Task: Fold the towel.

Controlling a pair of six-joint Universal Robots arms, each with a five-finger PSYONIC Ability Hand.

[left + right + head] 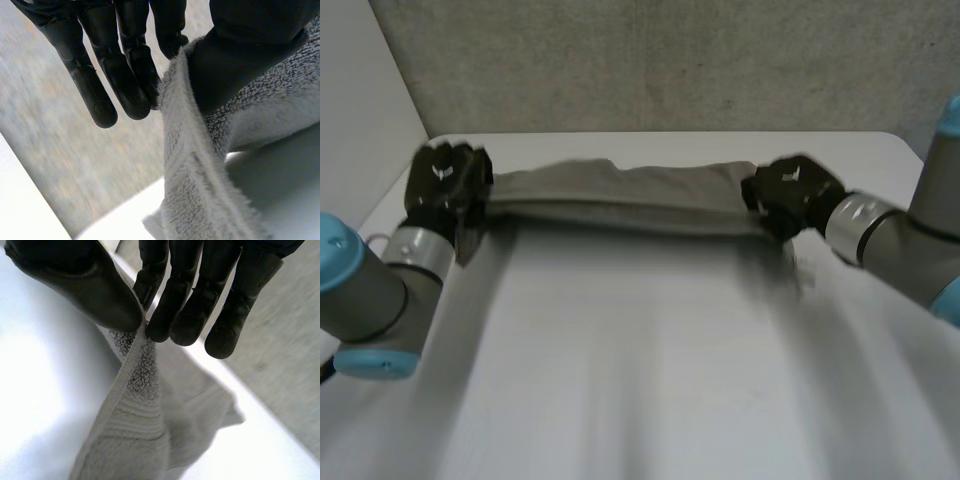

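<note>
White table (640, 380), grey wall (670, 60) behind. Grey terry towel (630, 195) is held spread out over the table's far part, stretched between both hands. Its long axis runs side to side, one end toward each arm. Left hand (445, 185) pinches the left end between thumb and fingers. Right hand (790, 195) pinches the right end's hemmed edge, thumb against fingertips.
</note>
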